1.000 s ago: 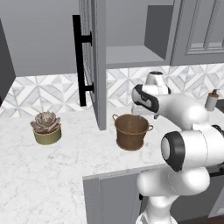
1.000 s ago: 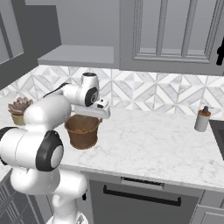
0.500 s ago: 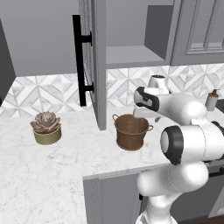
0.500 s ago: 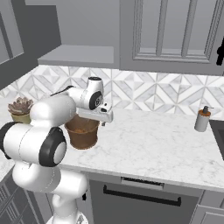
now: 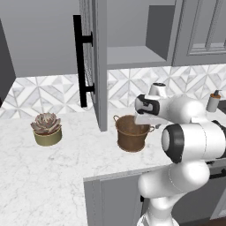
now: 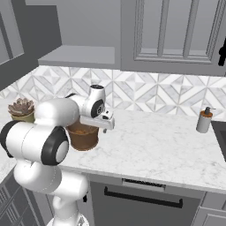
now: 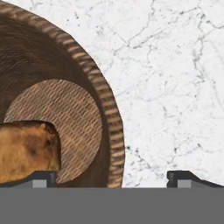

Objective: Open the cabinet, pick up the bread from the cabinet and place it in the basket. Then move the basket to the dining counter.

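Your gripper (image 7: 112, 177) stands with its jaws spread wide and nothing between them; one fingertip (image 7: 37, 177) sits over the inside of the basket, the other over bare marble just outside the rim. In the hand view the bread (image 7: 27, 148) lies on the woven floor of the basket (image 7: 98, 100), a golden-brown loaf resting free of both fingertips (the left part of it is cut off by the frame edge).

From the left base view, the basket (image 5: 131, 134) stands upright on the marble worktop (image 5: 53, 172), close to the front edge and just beside the lower corner of the open cabinet door. The gripper body (image 5: 142, 118) hangs directly above the basket's right rim. The right base view confirms this: the basket (image 6: 83, 136) sits under the hand (image 6: 98, 120), partly hidden by your arm.

The cabinet (image 5: 132, 39) is open, its grey door (image 5: 94, 62) swung out toward the camera, black bar handle (image 5: 79, 62) upright, and the visible shelf bare.

Also on the worktop: an olive pot with a succulent (image 5: 47, 129), well apart from the basket to the left, and a soap dispenser (image 6: 203, 120) near the tile backsplash (image 6: 154, 95), well to the right.
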### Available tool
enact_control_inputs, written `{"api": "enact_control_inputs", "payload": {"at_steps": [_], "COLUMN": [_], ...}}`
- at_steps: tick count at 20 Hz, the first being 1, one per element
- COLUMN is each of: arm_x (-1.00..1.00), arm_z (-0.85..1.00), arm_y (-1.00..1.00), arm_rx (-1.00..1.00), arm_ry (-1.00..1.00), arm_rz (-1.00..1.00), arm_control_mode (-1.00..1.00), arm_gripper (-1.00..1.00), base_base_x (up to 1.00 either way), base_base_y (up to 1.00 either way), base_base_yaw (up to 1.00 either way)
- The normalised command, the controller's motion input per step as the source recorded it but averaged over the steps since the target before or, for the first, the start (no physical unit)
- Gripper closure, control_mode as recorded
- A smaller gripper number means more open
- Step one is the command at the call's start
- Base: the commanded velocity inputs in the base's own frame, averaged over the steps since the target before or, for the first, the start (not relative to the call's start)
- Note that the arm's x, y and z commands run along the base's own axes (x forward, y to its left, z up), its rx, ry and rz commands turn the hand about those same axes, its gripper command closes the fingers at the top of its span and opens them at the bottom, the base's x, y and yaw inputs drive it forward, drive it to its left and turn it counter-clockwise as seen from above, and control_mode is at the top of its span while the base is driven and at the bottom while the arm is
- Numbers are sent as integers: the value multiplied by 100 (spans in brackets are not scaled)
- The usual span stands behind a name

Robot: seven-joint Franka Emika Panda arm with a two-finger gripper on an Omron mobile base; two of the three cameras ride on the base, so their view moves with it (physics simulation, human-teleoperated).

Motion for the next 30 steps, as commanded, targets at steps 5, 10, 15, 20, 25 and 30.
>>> {"api": "enact_control_inputs", "payload": {"at_steps": [5,10,15,20,25,30], "arm_x": [0,0,0,0,0,-47], "arm_z": [-19,-11,-10,-10,-8,20], "arm_y": [0,4,10,17,10,7], "arm_rx": [0,0,0,0,0,6], "arm_ry": [0,0,0,0,1,-2], "arm_rz": [0,0,0,0,0,-19], "arm_control_mode": [-100,-100,-100,-100,-100,-100], "arm_gripper": [-100,-100,100,100,100,100], "base_base_x": [0,0,0,0,0,0], "base_base_y": [0,0,0,0,0,0], "base_base_yaw": [0,0,0,0,0,0]}}
